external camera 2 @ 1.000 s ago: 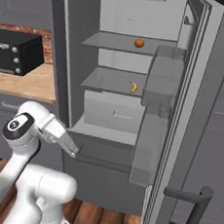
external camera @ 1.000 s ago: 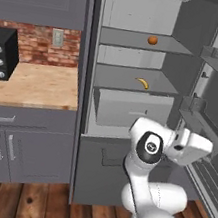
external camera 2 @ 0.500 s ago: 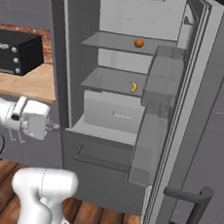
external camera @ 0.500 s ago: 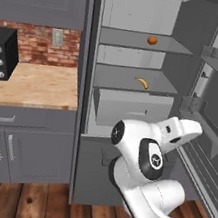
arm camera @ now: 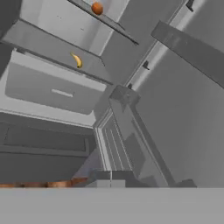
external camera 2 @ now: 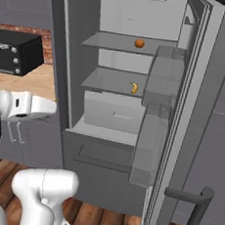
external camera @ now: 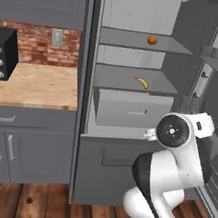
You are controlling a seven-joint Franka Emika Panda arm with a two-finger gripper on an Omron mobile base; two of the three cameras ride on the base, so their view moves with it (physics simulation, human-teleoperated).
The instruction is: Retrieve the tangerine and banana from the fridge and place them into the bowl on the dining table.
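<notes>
Gripper jaws are pressed together with nothing between them; I hold the hand low in front of the open fridge (external camera: pixel 142 15), beside its swung-out door. From the hand camera, which is rolled, I look up into the fridge interior. The banana (arm camera: pixel 77 60) lies on the middle shelf, directly above the pale drawer (arm camera: pixel 57 89), well apart from the hand. The tangerine (arm camera: pixel 97 8) sits on the shelf above that, farther off again. In the left base view, the banana (external camera: pixel 142 82) rests toward the right half of its shelf, and the tangerine (external camera: pixel 152 40) is one shelf higher, almost directly above it. A black toaster oven (external camera: pixel 0 54) stands on the wooden counter (external camera: pixel 34 85) left of the fridge.
</notes>
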